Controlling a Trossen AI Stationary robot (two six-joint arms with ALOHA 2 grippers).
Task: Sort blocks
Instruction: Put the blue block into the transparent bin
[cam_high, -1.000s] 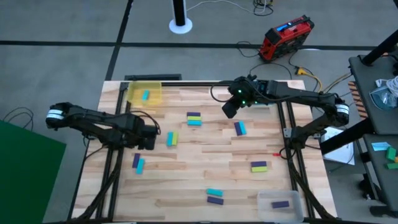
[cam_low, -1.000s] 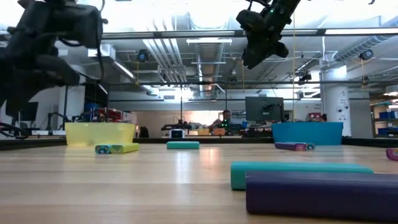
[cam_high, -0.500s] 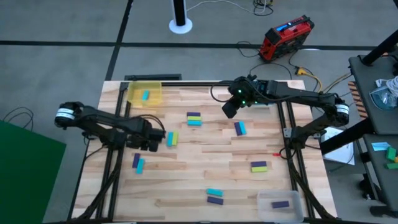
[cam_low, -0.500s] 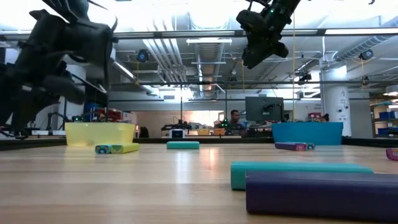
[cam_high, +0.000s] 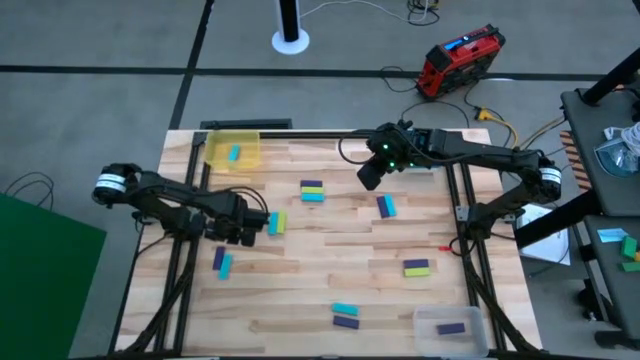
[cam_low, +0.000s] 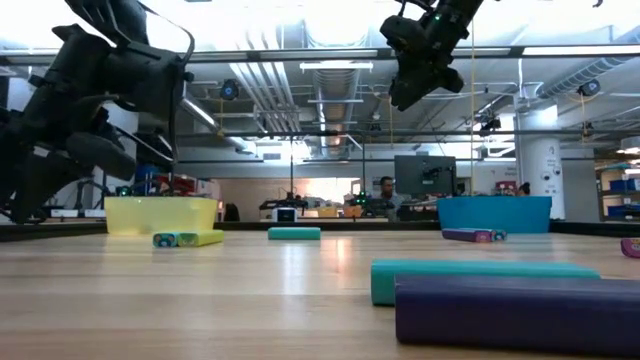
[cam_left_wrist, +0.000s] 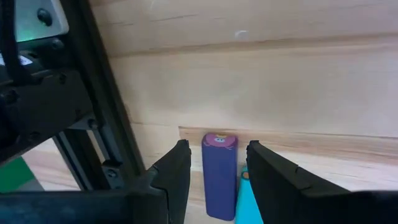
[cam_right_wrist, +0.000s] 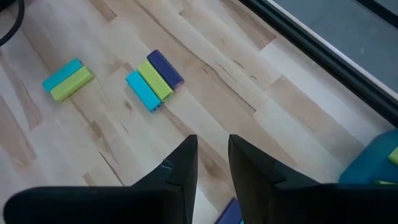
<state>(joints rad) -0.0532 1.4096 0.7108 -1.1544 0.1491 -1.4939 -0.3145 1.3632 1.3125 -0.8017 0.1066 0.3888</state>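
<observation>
My left hand hangs over the counter with its fingers apart, and between them I see the purple block standing lengthwise, a cyan block pressed against its side; from above this pair lies just near my left hand, on the side away from the yellow tray, while a cyan and green pair sits right beside the hand's tip; the rest of the blocks are scattered in small clusters toward the middle and the far edge from the yellow tray, one cyan block already lies in that tray and a purple one in the clear tray at the opposite corner; my right hand waits high above the counter's back edge, fingers slightly apart and holding nothing, looking down on a three-block cluster; the step, as I judge it, is taking the purple block alone; to do it well I should keep the fingers spread wide enough to clear it, centre them on the purple so that one finger slips into the seam against the cyan rather than straddling both, and come straight down before closing; the risk I see is pinching the two together or nudging the cyan askew; a small sideways shift away from the cyan first would help; then lift cleanly and carry it to the clear tray.
</observation>
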